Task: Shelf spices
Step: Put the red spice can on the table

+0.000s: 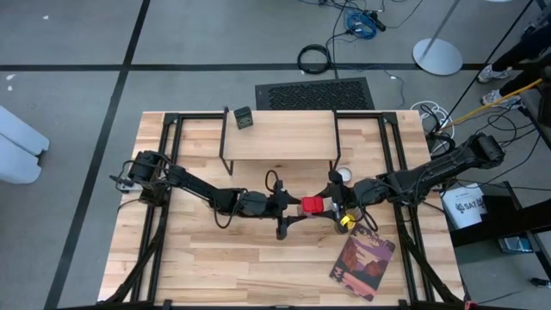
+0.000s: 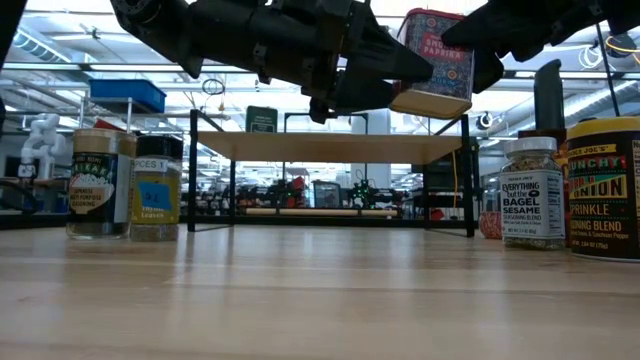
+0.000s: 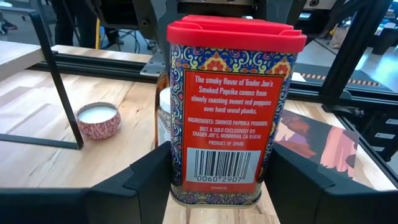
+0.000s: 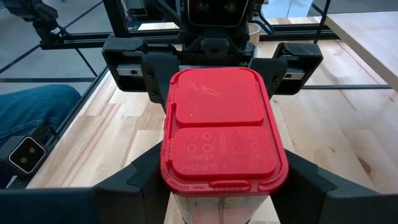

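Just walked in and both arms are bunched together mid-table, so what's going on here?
Both arms meet over the table's middle at a red-topped paprika tin, raised off the table. The right end effector grips its sides; the left end effector brackets it from the opposite side, apparently a handover. The shelf behind holds one dark jar. Other spices stand on the table.

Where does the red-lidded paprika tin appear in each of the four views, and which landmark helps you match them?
High view: paprika tin at centre, between both grippers, in front of the shelf.
Low view: tin at the top, right of centre, in the air.
Left wrist view: tin fills the centre, barcode side showing.
Right wrist view: red lid fills the centre.
Shared landmark: the shelf, though the right wrist view barely shows it.
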